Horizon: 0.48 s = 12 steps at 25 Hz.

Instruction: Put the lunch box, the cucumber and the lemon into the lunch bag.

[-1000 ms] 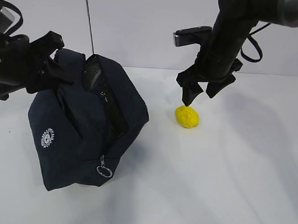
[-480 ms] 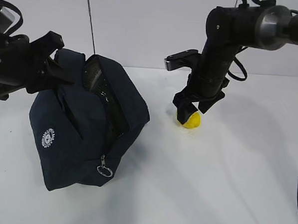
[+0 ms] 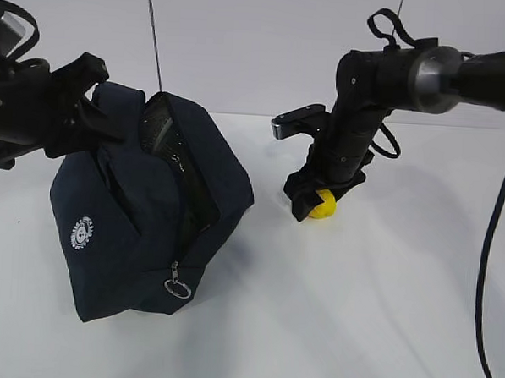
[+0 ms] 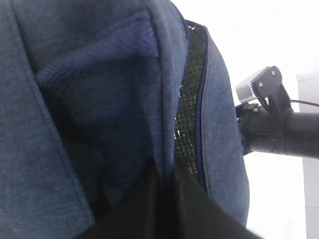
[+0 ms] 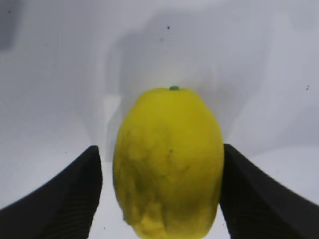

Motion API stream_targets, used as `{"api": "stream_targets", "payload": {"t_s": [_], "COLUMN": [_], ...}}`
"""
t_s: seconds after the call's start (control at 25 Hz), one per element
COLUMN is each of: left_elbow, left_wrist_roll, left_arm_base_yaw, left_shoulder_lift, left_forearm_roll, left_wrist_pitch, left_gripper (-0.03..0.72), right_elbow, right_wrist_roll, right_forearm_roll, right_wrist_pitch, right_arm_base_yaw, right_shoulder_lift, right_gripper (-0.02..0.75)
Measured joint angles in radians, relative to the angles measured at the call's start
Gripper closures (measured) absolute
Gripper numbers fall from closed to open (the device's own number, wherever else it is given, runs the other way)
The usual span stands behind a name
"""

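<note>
Your right hand (image 3: 313,196) is sitting open around the small bright yellow dimpled lemon (image 5: 168,162) at centre right on the white bench (image 3: 381,314); an uneven squeeze risks it rolling out. Your left hand (image 3: 87,117) is pinching the boxy dark navy fabric lunch bag (image 3: 149,217) open at upper left; slipping fabric would be closing its mouth.

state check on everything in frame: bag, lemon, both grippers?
lunch bag: on the table, tilted, zipper open, top held up.
lemon: on the table, outside the bag, between the right gripper's fingers, a thin gap on one side.
left gripper: shut on the bag's top fabric.
right gripper: open, lowered around the lemon, not closed on it.
zipper ring pull: hanging at the bag's lower front.
</note>
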Motion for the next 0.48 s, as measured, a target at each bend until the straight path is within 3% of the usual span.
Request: {"api": "stream_targets", "payload": {"t_s": [0.2,0.48], "left_elbow": [0.000,0.000], "left_wrist_roll": [0.000,0.000], "left_arm_base_yaw": [0.000,0.000], "left_shoulder_lift": [0.000,0.000], "left_forearm_roll": [0.000,0.000], "left_wrist_pitch": [0.000,0.000], "left_gripper": [0.681,0.681], "right_elbow": [-0.002,-0.051], "right_wrist_roll": [0.000,0.020], "right_forearm_roll": [0.000,0.003], "right_wrist_pitch": [-0.004,0.058], "right_arm_base_yaw": [0.000,0.000], "right_shoulder_lift": [0.010,0.010], "right_gripper": [0.285,0.300]}}
